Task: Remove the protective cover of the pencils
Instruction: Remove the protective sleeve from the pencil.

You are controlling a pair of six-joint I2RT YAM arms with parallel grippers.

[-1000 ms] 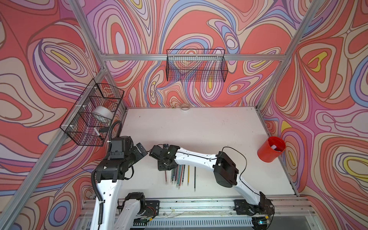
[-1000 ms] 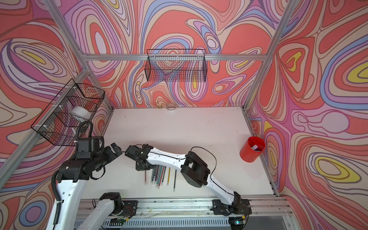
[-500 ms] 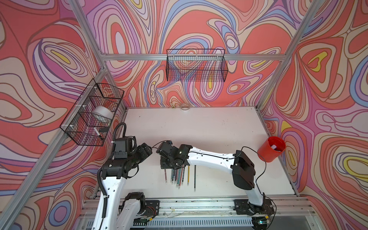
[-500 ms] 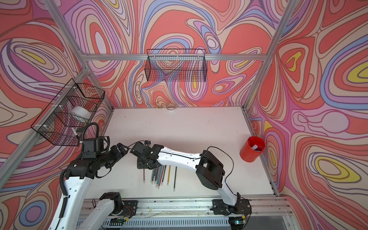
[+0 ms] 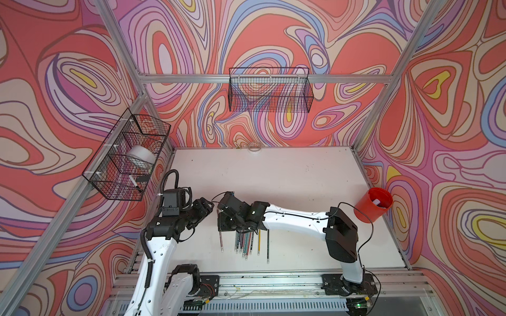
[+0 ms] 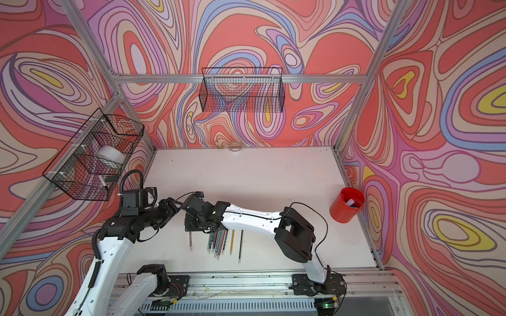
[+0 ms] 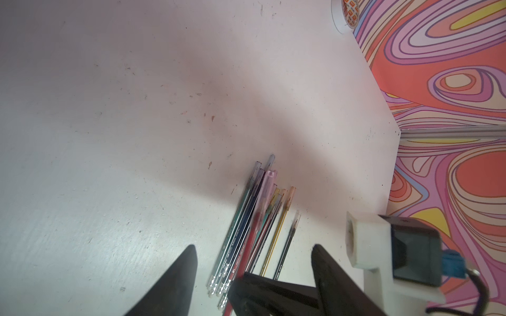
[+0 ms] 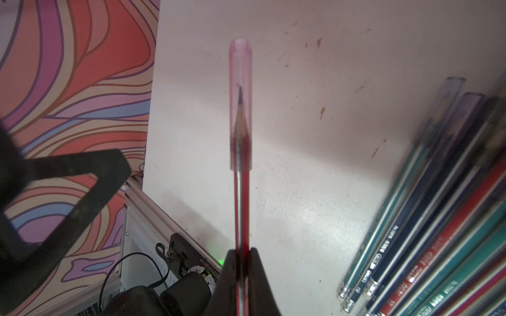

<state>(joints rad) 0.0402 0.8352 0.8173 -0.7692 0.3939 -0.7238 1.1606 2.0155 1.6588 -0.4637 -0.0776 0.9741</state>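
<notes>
My right gripper (image 8: 242,254) is shut on a red pencil (image 8: 242,205), and a translucent pink protective cover (image 8: 240,104) sits over its sharpened tip. In a top view the right gripper (image 5: 222,222) hangs over the table's front left, and the pencil's eraser end (image 5: 221,243) pokes out toward the front edge. My left gripper (image 5: 209,209) hovers just left of it, open. In the left wrist view the left gripper (image 7: 253,262) frames the held pencil and its cover (image 7: 267,188). One left finger (image 8: 68,191) stands apart from the cover. Several capped pencils (image 5: 245,242) lie bundled on the table.
A yellow pencil (image 5: 259,242) and a dark pencil (image 5: 268,246) lie alone right of the bundle. A red cup (image 5: 373,203) stands at the table's right edge. Wire baskets hang on the left wall (image 5: 123,161) and the back wall (image 5: 269,90). A clear roll (image 5: 254,147) lies by the back wall.
My left gripper has moved right, up to the held pencil, and its jaws have narrowed. The right arm's elbow has swung right, with the gripper still shut on the pencil.
</notes>
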